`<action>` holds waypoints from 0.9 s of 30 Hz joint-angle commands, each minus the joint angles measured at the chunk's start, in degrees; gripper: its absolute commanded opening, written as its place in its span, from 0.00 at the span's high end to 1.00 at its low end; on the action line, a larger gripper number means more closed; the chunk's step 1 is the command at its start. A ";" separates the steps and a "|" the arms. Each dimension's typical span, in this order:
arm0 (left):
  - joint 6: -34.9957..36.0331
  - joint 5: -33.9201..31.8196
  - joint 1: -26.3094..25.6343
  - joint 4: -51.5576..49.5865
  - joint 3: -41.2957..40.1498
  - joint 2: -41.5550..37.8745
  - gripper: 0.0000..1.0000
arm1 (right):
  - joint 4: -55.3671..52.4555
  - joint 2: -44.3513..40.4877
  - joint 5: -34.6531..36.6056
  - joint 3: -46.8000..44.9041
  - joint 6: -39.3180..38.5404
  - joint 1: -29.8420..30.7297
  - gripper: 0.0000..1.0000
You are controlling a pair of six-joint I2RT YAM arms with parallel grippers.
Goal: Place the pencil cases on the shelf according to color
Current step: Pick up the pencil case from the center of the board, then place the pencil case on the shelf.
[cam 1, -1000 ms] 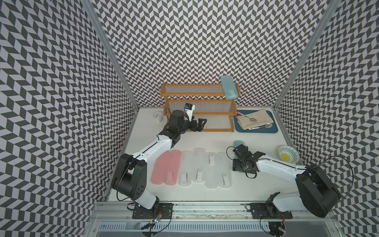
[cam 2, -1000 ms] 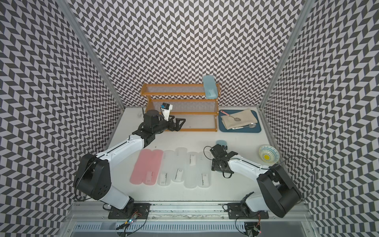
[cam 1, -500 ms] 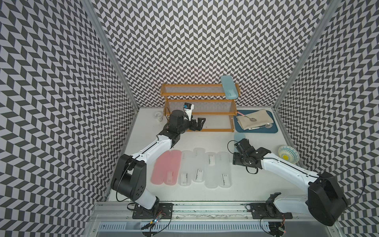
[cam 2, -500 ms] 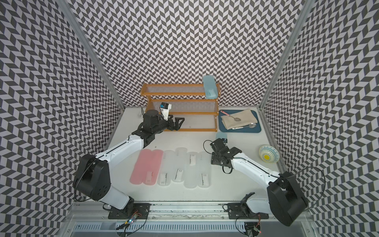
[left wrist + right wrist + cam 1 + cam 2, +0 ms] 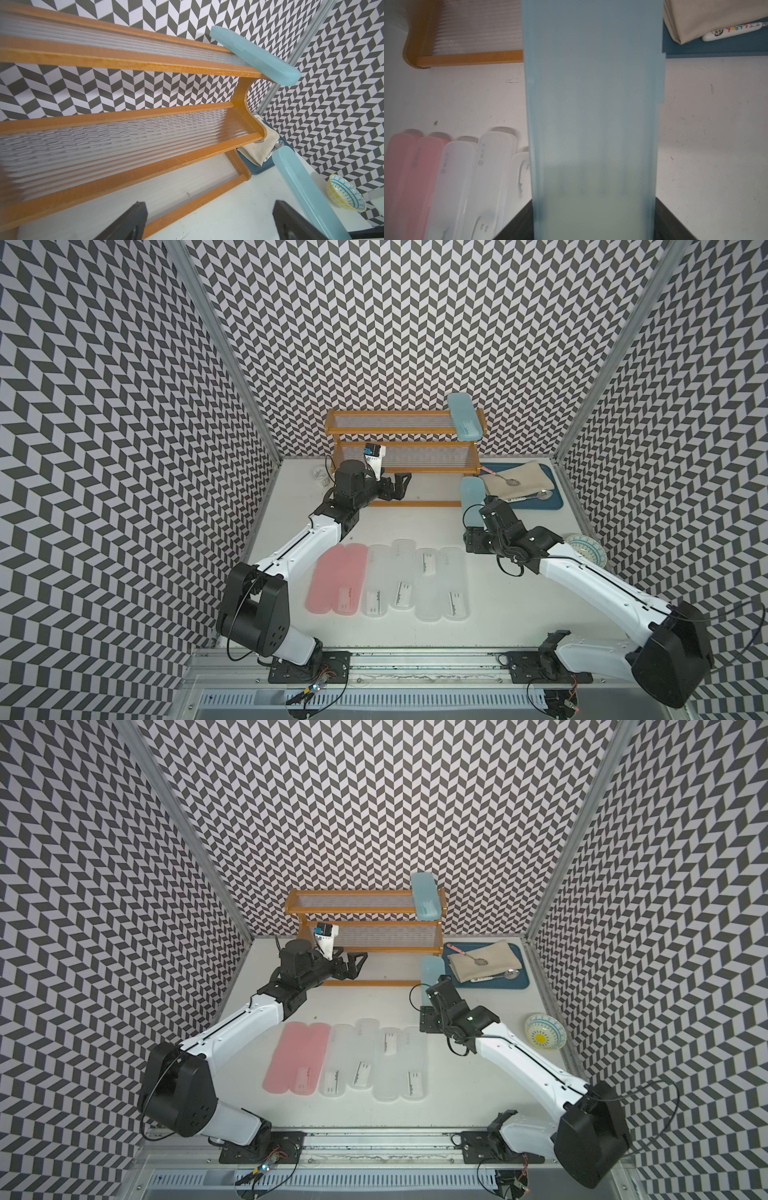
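The left end effector [image 5: 402, 486] hovers wide open and empty before the left part of the shelf's [image 5: 390, 430] lowest tier. Near on the worktop [image 5: 519, 614] lie two pink pencil cases [image 5: 336, 578], then four clear pencil cases [image 5: 417, 578], side by side. A blue case [image 5: 465, 416] lies across the top tier's right end. The right end effector [image 5: 593, 224] grips a second blue case [image 5: 472, 493] by its near end, in front of the shelf's right end, beside the dark blue tray [image 5: 540, 504].
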 commanded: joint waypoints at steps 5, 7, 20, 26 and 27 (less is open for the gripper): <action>0.33 0.13 1.33 1.26 0.68 -3.44 0.00 | 3.68 -0.58 -3.15 3.35 -3.20 0.98 0.31; 0.08 1.47 1.89 1.51 0.86 -3.76 0.01 | 4.68 -0.71 -3.32 3.45 -3.64 1.80 0.32; -0.47 2.27 3.50 4.14 -1.34 -6.00 0.00 | 5.77 3.80 -0.88 9.92 -2.94 8.30 0.34; 0.80 1.77 2.62 3.50 -0.24 -6.99 0.00 | 6.96 5.30 0.73 14.38 -1.19 12.19 0.33; 0.60 1.08 2.63 3.80 -0.01 -7.34 0.00 | 6.73 5.75 0.77 15.41 -1.47 12.29 0.33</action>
